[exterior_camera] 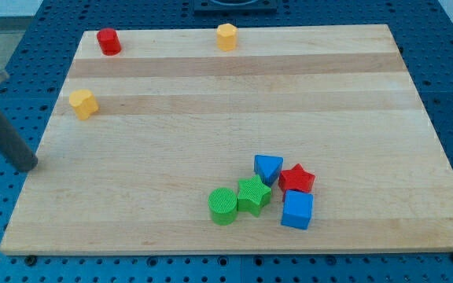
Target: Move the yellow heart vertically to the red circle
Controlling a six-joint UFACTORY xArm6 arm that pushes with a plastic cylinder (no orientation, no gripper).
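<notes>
The yellow heart [83, 103] lies near the board's left edge, below the red circle [108, 41], which sits at the top left corner. My tip [28, 167] is at the view's left, just off the board's left edge, below and left of the yellow heart, touching no block.
A yellow hexagon [226, 36] sits at the top middle. At the lower right a cluster holds a green circle [223, 206], a green star [253, 194], a blue triangle [268, 167], a red star [297, 178] and a blue cube [296, 210]. The wooden board [234, 102] lies on a blue pegboard.
</notes>
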